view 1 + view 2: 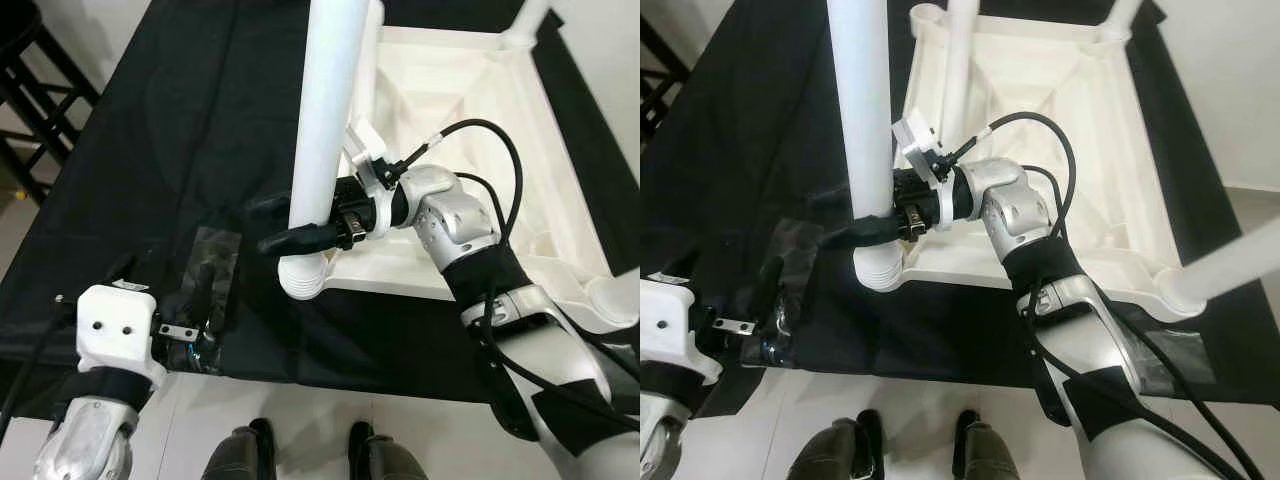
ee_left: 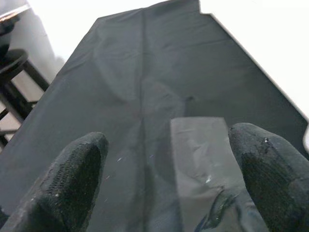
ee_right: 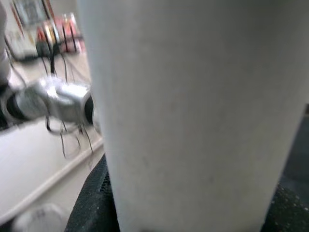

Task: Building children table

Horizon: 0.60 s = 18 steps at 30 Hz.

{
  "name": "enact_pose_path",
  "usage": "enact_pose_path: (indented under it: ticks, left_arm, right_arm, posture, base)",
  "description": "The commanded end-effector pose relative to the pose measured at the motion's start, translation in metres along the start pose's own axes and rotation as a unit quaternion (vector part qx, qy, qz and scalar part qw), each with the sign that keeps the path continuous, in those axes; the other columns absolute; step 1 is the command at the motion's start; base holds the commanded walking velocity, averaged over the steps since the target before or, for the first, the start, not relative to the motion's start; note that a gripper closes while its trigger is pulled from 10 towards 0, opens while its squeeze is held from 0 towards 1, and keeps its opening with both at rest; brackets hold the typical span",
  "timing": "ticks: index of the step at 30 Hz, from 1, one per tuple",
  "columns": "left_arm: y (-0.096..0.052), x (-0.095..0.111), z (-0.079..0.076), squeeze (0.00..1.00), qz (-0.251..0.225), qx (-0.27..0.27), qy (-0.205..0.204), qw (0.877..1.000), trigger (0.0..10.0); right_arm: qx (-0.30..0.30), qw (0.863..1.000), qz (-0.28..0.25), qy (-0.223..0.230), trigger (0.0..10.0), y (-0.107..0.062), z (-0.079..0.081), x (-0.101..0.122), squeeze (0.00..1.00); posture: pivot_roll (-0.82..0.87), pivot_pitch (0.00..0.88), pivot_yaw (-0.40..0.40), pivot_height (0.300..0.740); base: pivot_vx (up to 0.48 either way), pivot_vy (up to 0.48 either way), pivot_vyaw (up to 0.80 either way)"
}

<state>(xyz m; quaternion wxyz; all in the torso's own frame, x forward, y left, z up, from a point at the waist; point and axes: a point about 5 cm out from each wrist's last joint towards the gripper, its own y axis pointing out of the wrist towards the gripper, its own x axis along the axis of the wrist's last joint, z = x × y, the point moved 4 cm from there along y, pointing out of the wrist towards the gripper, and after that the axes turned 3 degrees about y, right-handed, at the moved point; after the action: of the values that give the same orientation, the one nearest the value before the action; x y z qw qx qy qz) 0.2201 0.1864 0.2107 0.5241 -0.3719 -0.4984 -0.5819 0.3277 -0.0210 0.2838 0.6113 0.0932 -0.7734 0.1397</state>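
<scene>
Left eye view showed the upturned white moulded-plastic tabletop (image 1: pixel 470 110) lying underside up on a black cloth sheet (image 1: pixel 180 120), with a smooth white cylindrical plastic leg (image 1: pixel 325 110) standing upright in the near left corner socket (image 1: pixel 300 275). The right gripper (image 1: pixel 290 222) was closed around the lower part of this leg, just above the socket, one black finger on each side. Right wrist view confirmed the matte tube pressed between the textured black pads (image 3: pixel 94 203).

Risks noted. The leg was round and slick, and held low; in my judgement it could twist or slip in the fingers if turned hard, leaving the joint loose. A push off the leg's axis could cross the seating or slide the light tabletop across the cloth, since nothing was seen bracing it. The black cables (image 1: pixel 1060 190) looping over the right wrist lay close to the leg and could snag.

The left gripper (image 1: pixel 195 325) hung open and empty at the near left edge of the cloth, over a patch of shiny clear tape (image 2: pixel 200 150) that was creased and reflective. The cloth itself was thin, matte and wrinkled. Other white legs (image 1: pixel 960 60) stood at the far corners of the ribbed, hollow tabletop.
</scene>
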Motion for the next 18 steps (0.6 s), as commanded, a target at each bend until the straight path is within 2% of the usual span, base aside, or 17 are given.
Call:
enact_pose_path:
  ticks: [1, 10, 13, 18]
  left_arm:
    - [-0.004, -0.001, 0.0, 0.0, 0.007, 0.004, -0.001, 1.0, 10.0]
    - [-0.007, 0.0, -0.004, 0.0, 0.007, 0.0, -0.003, 1.0, 10.0]
    - [-0.011, 0.001, -0.006, 0.0, 0.011, -0.001, -0.004, 1.0, 10.0]
    - [-0.014, 0.001, -0.007, 0.0, 0.013, -0.007, -0.001, 1.0, 10.0]
  right_arm:
    - [0.013, 0.999, 0.04, 0.035, 10.0, 0.003, 0.006, -0.026, 0.0]
    - [0.029, 0.997, 0.062, 0.044, 10.0, 0.006, 0.006, -0.03, 0.0]
    - [0.021, 0.997, 0.042, 0.069, 10.0, 0.008, 0.002, -0.033, 0.0]
    - [0.032, 0.994, 0.023, 0.098, 10.0, 0.014, 0.004, -0.038, 0.0]
  posture:
    - [0.12, 0.404, -0.067, 0.74]
    - [0.11, 0.397, -0.085, 0.74]
    - [0.12, 0.394, -0.084, 0.74]
    - [0.13, 0.387, -0.069, 0.74]
  base:
    - [0.0, 0.0, 0.0]
    - [0.0, 0.0, 0.0]
    - [0.0, 0.0, 0.0]
    - [0.0, 0.0, 0.0]
